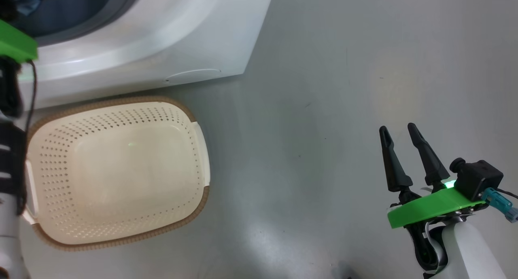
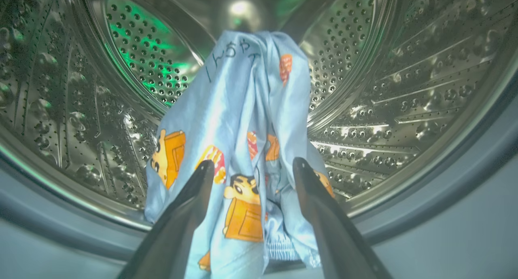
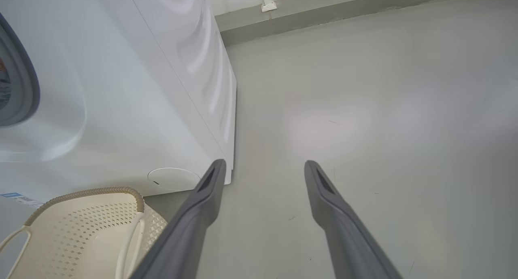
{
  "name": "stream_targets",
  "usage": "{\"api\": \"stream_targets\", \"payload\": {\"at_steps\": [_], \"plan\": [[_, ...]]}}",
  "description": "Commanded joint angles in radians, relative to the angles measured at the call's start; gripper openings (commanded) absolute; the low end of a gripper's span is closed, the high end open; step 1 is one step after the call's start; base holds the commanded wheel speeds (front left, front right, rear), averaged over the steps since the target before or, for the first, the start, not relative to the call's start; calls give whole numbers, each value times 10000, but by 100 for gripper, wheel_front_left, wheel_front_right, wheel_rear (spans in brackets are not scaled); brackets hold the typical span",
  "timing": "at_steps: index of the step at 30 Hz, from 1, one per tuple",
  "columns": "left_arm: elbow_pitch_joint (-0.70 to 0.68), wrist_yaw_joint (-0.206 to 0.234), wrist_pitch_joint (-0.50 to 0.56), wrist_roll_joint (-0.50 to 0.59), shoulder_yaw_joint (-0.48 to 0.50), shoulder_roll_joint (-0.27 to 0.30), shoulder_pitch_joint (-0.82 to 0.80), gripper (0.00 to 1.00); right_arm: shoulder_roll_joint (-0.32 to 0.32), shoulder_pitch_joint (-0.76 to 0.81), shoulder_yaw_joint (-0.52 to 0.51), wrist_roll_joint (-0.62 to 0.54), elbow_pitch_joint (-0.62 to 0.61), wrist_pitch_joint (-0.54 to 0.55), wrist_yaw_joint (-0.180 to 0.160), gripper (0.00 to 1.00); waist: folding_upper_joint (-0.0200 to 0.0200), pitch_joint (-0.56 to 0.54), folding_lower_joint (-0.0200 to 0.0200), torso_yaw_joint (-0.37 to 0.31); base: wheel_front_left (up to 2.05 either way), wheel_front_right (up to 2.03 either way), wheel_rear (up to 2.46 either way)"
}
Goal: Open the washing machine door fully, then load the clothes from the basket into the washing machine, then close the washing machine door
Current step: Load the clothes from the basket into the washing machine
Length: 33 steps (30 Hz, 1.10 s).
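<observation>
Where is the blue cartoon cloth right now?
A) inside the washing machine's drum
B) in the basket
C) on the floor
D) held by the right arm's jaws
A: the left wrist view shows the blue cartoon cloth lying in the steel drum, in front of the left gripper, whose jaws stand open.

— How many of each?
— One washing machine point(image 1: 162, 40), one basket point(image 1: 121, 240), a left gripper point(image 2: 251, 165) and a right gripper point(image 1: 397, 129), two fingers point(image 3: 344, 230) apiece.
— And the clothes point(image 2: 243, 109)?
— One blue bundle, as far as I can count.
</observation>
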Motion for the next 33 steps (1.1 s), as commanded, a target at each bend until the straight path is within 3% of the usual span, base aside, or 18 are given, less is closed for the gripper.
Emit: {"api": "stream_targets", "payload": {"at_steps": [1, 12, 33], "plan": [[-192, -16, -51, 64, 80, 404, 254, 100, -23, 66, 135, -53, -233, -119, 25, 100, 0, -42, 0, 56, 0, 0, 0], [-1084, -16, -51, 264, 360, -52, 2212, 100, -246, 302, -113, -131, -299, -119, 25, 100, 0, -347, 0, 598, 0, 0, 0], [-4400, -16, -51, 934, 1593, -882, 6810, 100, -980, 1104, -367, -140, -278, -119, 25, 100, 0, -1243, 0, 1437, 0, 0, 0]]}}
